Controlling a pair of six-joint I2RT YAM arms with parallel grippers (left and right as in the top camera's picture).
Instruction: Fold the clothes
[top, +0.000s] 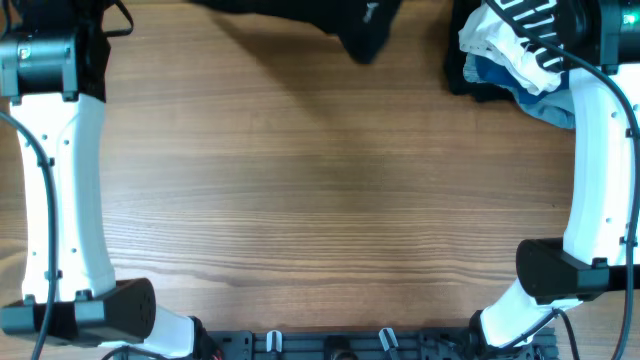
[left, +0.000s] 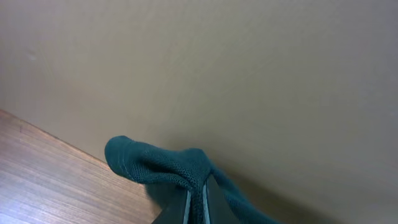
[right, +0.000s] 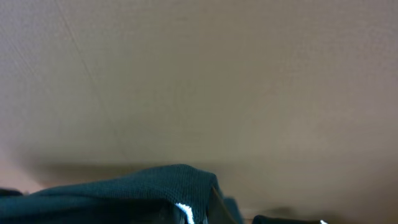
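Fabric of the clothes (left: 155, 165) is bunching between the tips of the left gripper (left: 198, 208), which is pinching it shut well above the tabletop (left: 37, 186). More of it is hanging over the tabletop's far edge, mid-width. The right gripper (right: 199, 214) is clamping another fold.

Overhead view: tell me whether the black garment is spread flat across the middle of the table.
No, the black garment is held up in the air over the far edge of the table, partly out of frame.

The clothes (top: 350, 28) hang from the grippers above the far edge of the table (top: 320, 200), near its middle, and a pile of other garments (top: 510, 50) lies to their right, in the far right corner.
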